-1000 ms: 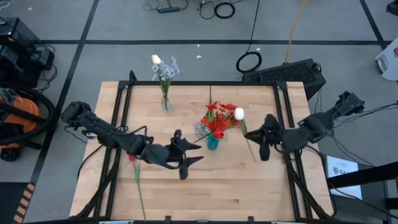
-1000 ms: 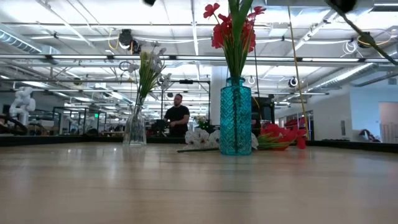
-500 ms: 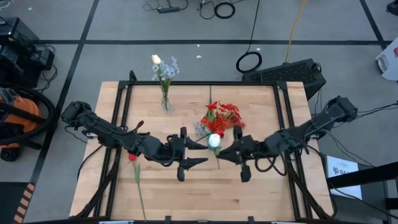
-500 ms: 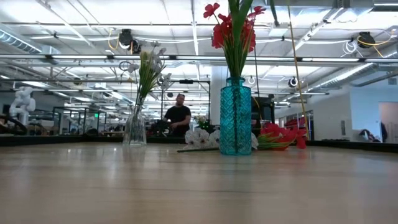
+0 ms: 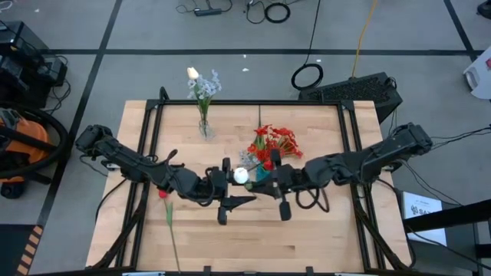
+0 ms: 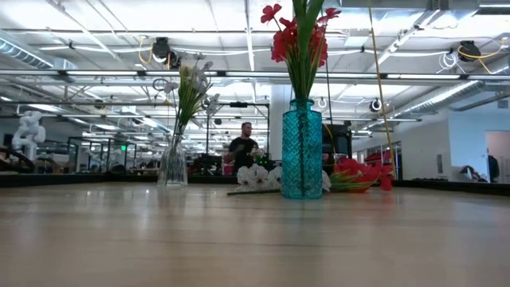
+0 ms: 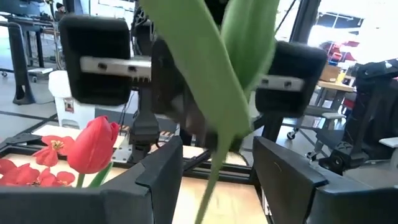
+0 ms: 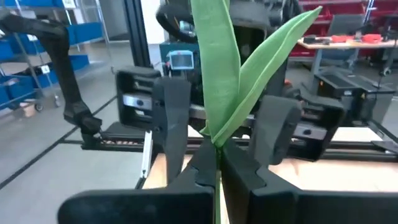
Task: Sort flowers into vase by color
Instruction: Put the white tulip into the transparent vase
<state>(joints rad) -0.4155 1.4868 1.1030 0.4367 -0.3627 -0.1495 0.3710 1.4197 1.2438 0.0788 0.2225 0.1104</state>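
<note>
Mid-handover above table (image 5: pixel 322 230) centre. Right gripper (image 5: pixel 265 178) pressed together on stem of white rosebud flower (image 5: pixel 241 175), bloom pointing toward left arm; right wrist view confirms fingers (image 8: pixel 208 165) pinching stem just below two long green leaves (image 8: pixel 233 81). Left gripper (image 5: pixel 229 184) part open, facing right one, stem and leaves sitting between its fingers (image 7: pixel 158 174) in left wrist view but not touched yet. Blue vase (image 6: pixel 301 149) with red blooms near centre, just behind held flower in high view; clear vase (image 6: pixel 173 162) with white and pale sprigs at far left edge of table. Loose red flower (image 5: pixel 163 195) lying on table under left arm, stem running toward near edge; red cluster (image 6: pixel 356 174) and white blossoms (image 6: pixel 257 176) lying beside blue vase. Handling guess: flower very light, thin stem likely stiff wire core yet bendy, plastic surface a bit slick, soft leaves and bud easy to crush or deform. Best hold on bare stem below leaves, close to right gripper's pinch, not on leaf or bud. Risk: stem swinging or rotating in grip if taken far from bloom; leaf getting trapped between fingers.
</note>
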